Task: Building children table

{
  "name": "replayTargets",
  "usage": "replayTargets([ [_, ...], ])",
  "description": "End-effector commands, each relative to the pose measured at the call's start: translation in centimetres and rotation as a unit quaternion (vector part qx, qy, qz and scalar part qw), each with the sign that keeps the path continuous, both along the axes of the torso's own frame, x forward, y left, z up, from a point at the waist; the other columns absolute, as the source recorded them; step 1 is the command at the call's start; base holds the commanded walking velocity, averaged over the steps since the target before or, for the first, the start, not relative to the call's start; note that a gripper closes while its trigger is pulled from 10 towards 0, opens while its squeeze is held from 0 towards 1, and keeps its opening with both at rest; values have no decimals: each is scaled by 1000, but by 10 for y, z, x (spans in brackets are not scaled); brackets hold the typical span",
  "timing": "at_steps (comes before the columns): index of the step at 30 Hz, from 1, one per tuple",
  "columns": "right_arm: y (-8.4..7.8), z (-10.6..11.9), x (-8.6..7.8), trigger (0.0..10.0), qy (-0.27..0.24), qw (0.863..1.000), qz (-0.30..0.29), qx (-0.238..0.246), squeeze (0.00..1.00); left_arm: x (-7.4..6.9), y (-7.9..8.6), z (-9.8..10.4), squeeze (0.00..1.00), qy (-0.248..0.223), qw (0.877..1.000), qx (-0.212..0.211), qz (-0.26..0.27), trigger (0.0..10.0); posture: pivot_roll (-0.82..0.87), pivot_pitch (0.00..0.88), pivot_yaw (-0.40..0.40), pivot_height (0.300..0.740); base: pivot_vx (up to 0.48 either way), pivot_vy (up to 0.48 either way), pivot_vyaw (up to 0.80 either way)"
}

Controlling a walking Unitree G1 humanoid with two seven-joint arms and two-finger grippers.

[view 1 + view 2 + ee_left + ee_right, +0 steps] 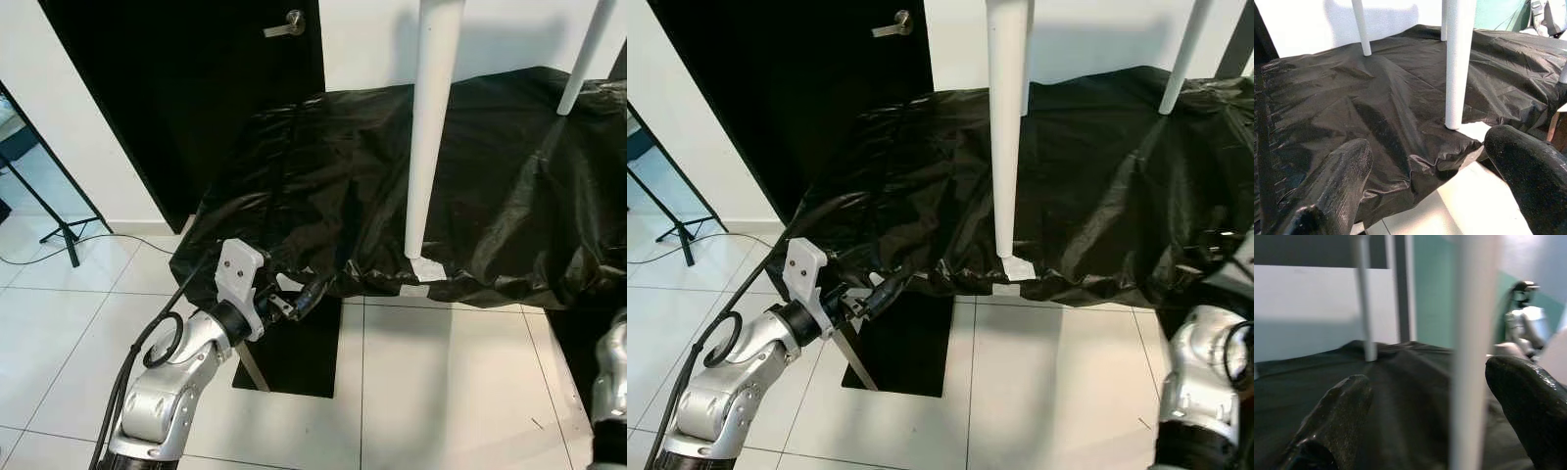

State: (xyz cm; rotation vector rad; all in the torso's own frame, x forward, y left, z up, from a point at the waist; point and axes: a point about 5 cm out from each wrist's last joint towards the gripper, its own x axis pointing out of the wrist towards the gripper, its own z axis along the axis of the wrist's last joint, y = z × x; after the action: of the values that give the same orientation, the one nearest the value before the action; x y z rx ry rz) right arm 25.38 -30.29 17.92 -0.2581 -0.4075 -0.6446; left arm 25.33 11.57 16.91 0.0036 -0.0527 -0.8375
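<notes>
Two white legs [432,127] [588,54] stand on black sheet [509,186].

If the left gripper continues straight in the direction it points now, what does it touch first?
Most likely the black plastic sheet: its crumpled front edge lies directly between the open fingers of the left gripper. The white table leg stands farther back and slightly aside, though depth is unclear.

Head cameras look forward and down; wrist cameras look along their fingers.
All views share the tall round white table leg [431,127] on crinkled black plastic sheeting [1352,107], nearest between the right jaws.
</notes>
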Motion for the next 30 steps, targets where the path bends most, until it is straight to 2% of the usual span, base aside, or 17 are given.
replayTargets([
  [1, 19, -7, 4, 10000, 12, 999, 46, 8, 0, 3, 10, -6, 0, 7, 999, 11, 42, 10000, 62, 0, 61, 740, 0, 0, 0],
  [2, 19, -7, 4, 10000, 12, 999, 46, 8, 0, 3, 10, -6, 0, 7, 999, 11, 42, 10000, 62, 0, 61, 740, 0, 0, 0],
  [4, 37, -17, 7, 10000, 28, 995, 90, 17, 0, 4, 13, -9, 0, 6, 998, 15, 55, 10000, 65, 0, 57, 740, 0, 0, 0],
  [5, 37, -17, 7, 10000, 28, 995, 90, 17, 0, 4, 13, -9, 0, 6, 998, 15, 55, 10000, 65, 0, 57, 740, 0, 0, 0],
  [6, 48, -24, 8, 10000, 39, 993, 113, 20, 0, 5, 15, -12, 0, 6, 998, 16, 66, 10000, 69, 0, 55, 740, 0, 0, 0],
  [7, 48, -24, 8, 10000, 39, 993, 113, 20, 0, 5, 15, -12, 0, 6, 998, 16, 66, 10000, 69, 0, 55, 740, 0, 0, 0],
  [9, 77, -49, 6, 10000, 82, 980, 179, 35, 0, 8, 23, -21, 0, 9, 994, 18, 105, 10000, 78, 0, 46, 740, 0, 0, 0],
  [13, 82, -53, 4, 10000, 90, 977, 190, 32, 0, 8, 25, -22, 0, 9, 993, 18, 112, 10000, 83, 0, 39, 740, 0, 0, 0],
  [16, 92, -75, -3, 10000, 125, 968, 217, 32, 0, 7, 32, -34, 0, 21, 990, 18, 140, 10000, 90, 0, 30, 740, 0, 0, 0],
  [20, 94, -82, -6, 10000, 138, 964, 226, 36, 0, 7, 34, -39, 0, 23, 988, 19, 149, 10000, 92, 0, 27, 740, 0, 0, 0],
  [24, 97, -109, -17, 10000, 190, 949, 248, 43, 0, 4, 43, -63, 0, 46, 982, 25, 183, 10000, 98, 0, 14, 740, 0, 0, 0],
  [25, 97, -109, -17, 10000, 190, 949, 248, 43, 0, 4, 43, -63, 0, 46, 982, 25, 183, 10000, 98, 0, 14, 740, 0, 0, 0],
  [28, 97, -133, -26, 10000, 234, 935, 259, 56, 0, -1, 51, -89, 0, 73, 974, 34, 213, 10000, 102, 0, 11, 740, 0, 0, 0],
  [29, 97, -133, -26, 10000, 234, 935, 259, 56, 0, -1, 51, -89, 0, 73, 974, 34, 213, 10000, 102, 0, 11, 740, 0, 0, 0],
  [30, 96, -146, -30, 10000, 258, 929, 259, 63, 0, -4, 54, -102, 0, 81, 969, 48, 227, 10000, 105, 0, 12, 740, 0, 0, 0],
])
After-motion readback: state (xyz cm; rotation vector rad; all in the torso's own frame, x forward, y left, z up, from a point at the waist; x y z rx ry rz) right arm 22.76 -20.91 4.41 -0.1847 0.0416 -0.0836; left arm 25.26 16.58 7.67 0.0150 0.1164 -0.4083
